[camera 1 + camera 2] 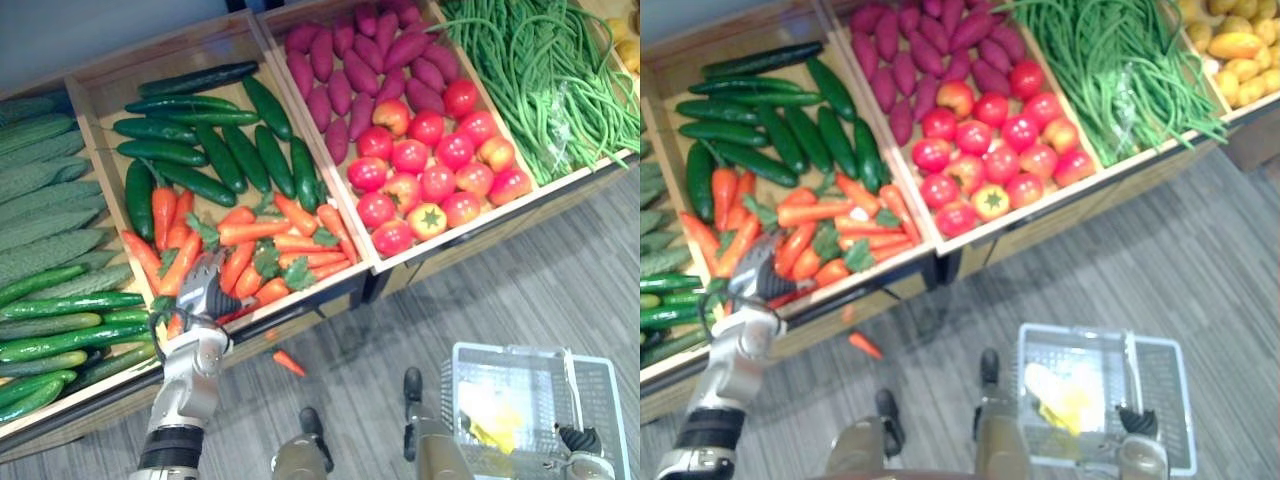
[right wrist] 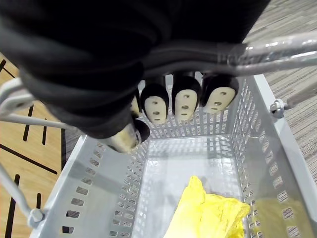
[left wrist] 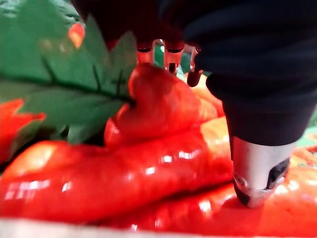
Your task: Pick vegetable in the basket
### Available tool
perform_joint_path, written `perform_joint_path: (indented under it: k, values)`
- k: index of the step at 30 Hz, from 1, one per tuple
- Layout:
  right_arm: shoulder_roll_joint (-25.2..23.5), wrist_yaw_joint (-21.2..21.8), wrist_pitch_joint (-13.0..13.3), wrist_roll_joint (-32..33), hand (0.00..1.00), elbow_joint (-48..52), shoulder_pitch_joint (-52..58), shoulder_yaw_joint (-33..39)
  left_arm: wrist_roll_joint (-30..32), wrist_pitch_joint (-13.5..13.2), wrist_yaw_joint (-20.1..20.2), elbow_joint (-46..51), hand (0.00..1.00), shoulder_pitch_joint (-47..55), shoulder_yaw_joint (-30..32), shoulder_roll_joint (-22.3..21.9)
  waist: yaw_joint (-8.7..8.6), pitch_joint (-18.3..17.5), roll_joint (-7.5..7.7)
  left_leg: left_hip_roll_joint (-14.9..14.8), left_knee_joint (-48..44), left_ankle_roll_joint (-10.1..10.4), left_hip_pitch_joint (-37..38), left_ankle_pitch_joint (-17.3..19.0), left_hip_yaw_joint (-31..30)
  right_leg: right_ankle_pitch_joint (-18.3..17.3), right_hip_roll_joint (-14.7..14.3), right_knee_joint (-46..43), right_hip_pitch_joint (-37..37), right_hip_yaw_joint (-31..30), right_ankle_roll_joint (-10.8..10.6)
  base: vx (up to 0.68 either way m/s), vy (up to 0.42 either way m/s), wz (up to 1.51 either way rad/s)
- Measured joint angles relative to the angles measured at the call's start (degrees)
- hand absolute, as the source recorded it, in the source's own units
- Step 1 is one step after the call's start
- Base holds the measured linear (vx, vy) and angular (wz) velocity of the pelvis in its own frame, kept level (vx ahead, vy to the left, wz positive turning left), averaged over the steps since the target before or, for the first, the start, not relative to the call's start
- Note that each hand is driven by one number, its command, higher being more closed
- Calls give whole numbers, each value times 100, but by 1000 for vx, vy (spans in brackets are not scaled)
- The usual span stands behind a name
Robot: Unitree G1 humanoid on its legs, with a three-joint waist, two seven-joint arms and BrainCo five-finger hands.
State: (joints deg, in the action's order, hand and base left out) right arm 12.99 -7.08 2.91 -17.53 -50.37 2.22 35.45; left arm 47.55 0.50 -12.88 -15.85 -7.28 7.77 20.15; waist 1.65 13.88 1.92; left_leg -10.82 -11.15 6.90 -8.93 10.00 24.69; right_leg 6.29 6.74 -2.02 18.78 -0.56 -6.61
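Observation:
Orange carrots (image 1: 255,245) with green tops fill the front of a wooden bin. My left hand (image 1: 205,288) is down on them at the bin's front edge. In the left wrist view its fingertips (image 3: 171,53) reach fairly straight over one carrot (image 3: 158,106), and the thumb (image 3: 257,173) rests on the carrots beside it. My right hand (image 2: 178,101) is shut on the metal handle (image 2: 277,49) of a grey plastic basket (image 1: 600,400), which hangs low at the right. Something yellow (image 2: 208,213) lies in the basket.
One carrot (image 1: 288,362) lies on the grey floor below the stand. Cucumbers (image 1: 200,140) share the carrot bin. Other bins hold bitter gourds (image 1: 45,200), purple sweet potatoes (image 1: 350,70), tomatoes (image 1: 430,165), long green beans (image 1: 540,70) and yellow fruit (image 1: 1230,45).

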Motion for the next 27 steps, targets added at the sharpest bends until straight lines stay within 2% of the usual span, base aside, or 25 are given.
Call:
perform_joint_path:
  k: [1, 12, 19, 27]
  values:
    - [0, 0, -8, -3, 100, 0, 2, -1, 0, -2, 2, -21, 100, 0, -1, -1, 0, -12, -1, -5, 0, 0, 0, 0, 1, 0, -5, 1, 0, 0, 0, -17, -42, -1]
    - [0, 1, -10, -42, 100, 7, -2, -4, -16, 16, -23, -89, 100, -207, 339, 0, -1, -69, -1, -12, -17, 3, 4, 2, 26, 18, -6, 7, 0, -12, 5, -18, -27, -1]
    - [0, 9, -20, -54, 100, 10, 11, -1, -13, 137, 289, -51, 100, -128, 327, -39, -12, -68, 1, -13, -6, 8, 5, 6, 41, 25, -12, 34, 0, -16, 0, -5, -10, -1]
    - [0, 14, -26, -55, 100, 45, 15, 17, -3, 280, 424, 754, 100, 247, 406, -211, -7, -68, 1, -38, -10, 13, 13, 9, 54, 32, -41, 35, -1, -35, 10, 0, 0, 0]
